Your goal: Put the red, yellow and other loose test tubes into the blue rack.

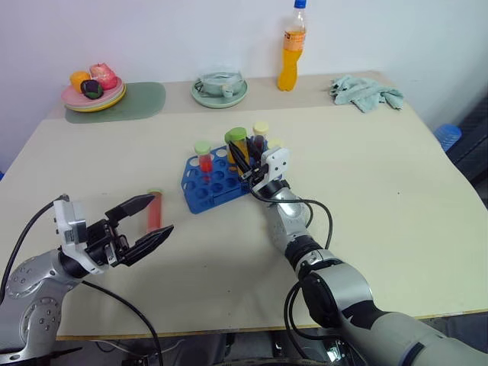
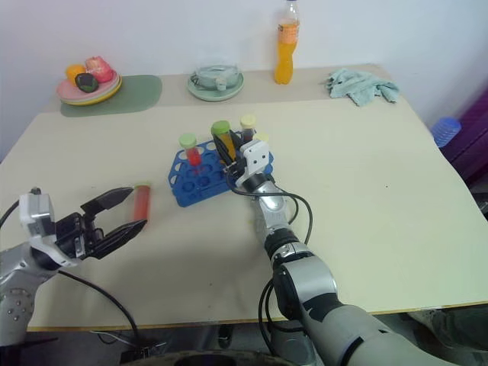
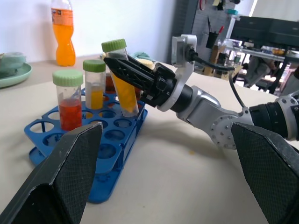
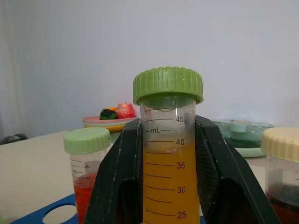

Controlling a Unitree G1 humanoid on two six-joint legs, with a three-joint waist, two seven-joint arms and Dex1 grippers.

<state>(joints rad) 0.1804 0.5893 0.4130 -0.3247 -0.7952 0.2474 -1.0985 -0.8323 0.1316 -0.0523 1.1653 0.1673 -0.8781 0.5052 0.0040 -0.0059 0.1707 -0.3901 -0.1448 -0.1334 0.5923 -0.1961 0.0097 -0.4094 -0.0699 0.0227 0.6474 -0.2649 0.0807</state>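
Observation:
The blue rack (image 1: 207, 187) stands mid-table. A red tube with a pale-green cap (image 1: 203, 157) is upright in it, and so are a yellow tube (image 3: 95, 87) and a brown tube with a pale-yellow cap (image 1: 261, 133). My right gripper (image 1: 239, 158) is shut on a yellow-orange tube with a green cap (image 4: 169, 158). That tube is tilted, with its lower end at a rack hole. Another red tube (image 1: 155, 209) lies loose on the table left of the rack. My left gripper (image 1: 143, 224) is open just in front of it, apart from it.
An orange drink bottle (image 1: 292, 50) stands at the table's far edge, beside a pale-green plate (image 1: 219, 94). A pink plate with fruit (image 1: 93, 89) sits on a green mat at the far left. A crumpled cloth (image 1: 366, 92) lies at the far right.

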